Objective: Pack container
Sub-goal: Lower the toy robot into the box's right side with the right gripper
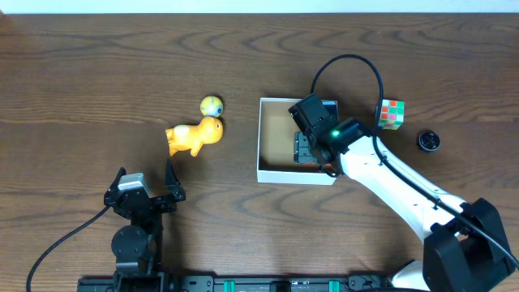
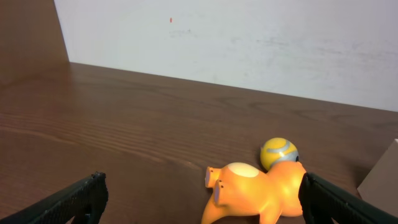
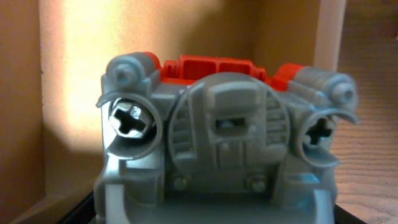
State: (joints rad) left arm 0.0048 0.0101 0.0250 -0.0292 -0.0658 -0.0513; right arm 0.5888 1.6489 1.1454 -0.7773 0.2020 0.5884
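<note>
Grey-and-red toy (image 3: 217, 143): fills my right wrist view, inside the container (image 1: 261, 138).
Container: mid-table, slightly toward the right edge.
Right fingers (image 1: 312, 128): at the toy; open or clamped, I cannot tell.
Left fingers (image 2: 81, 199): apart, by the near edge, facing the orange toy animal (image 2: 255, 193).

Overhead: my right wrist (image 1: 318, 123) covers my right fingers and most of the grey-red toy (image 1: 302, 148) in the container (image 1: 274, 134); can't tell if they're clamped on it. Container's right wall is partly under the same arm. Small dark round thing (image 1: 428, 140) nr the cube (image 1: 391, 114): too small to ID. Right wrist cam: toy fills the pic, soft focus, btm cut off. Left wrist cam: only tips of my left fingers (image 2: 78, 198) show at btm corners; orange toy (image 2: 255, 193) cropped by btm edge, hides part of the ball (image 2: 278, 151).
</note>
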